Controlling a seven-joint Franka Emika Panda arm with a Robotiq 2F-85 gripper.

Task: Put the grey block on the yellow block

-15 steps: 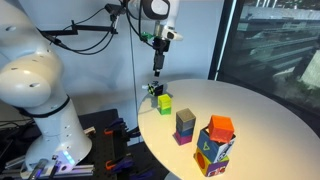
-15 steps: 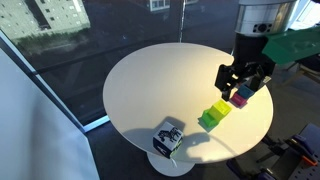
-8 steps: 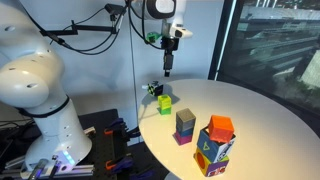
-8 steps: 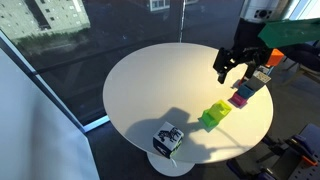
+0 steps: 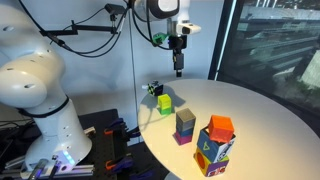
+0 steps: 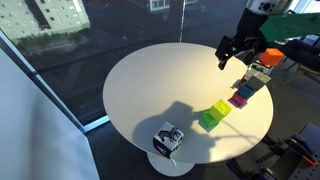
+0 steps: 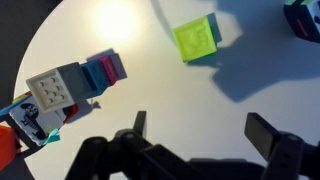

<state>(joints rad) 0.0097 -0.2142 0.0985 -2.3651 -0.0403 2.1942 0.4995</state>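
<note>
Hanging above the round white table in an exterior view, the gripper pointed straight down, well clear of every block. From this side its fingers overlapped, so their spread could not be told. The yellow block sat on a green block near the table's edge, close to a small black-and-white cube. The grey block rested on top of a blue block on a magenta block, apart from the yellow one. Just beside that stack stood the large multicoloured block with an orange cube on it.

In an exterior view from higher up, the gripper hung in the air with its two fingers spread and nothing between them. Lower in the picture, the yellow block lay on the green block. The grey block sat on its blue and magenta base near it, and the black-and-white cube stood at the near rim.

In the wrist view the gripper came in from the bottom edge, its dark fingers wide apart and holding nothing. The yellow block lay on the green block toward the upper right. The grey block showed at the left on the blue and magenta ones, well apart from the yellow block, with the multicoloured block cut off by the left edge.
</note>
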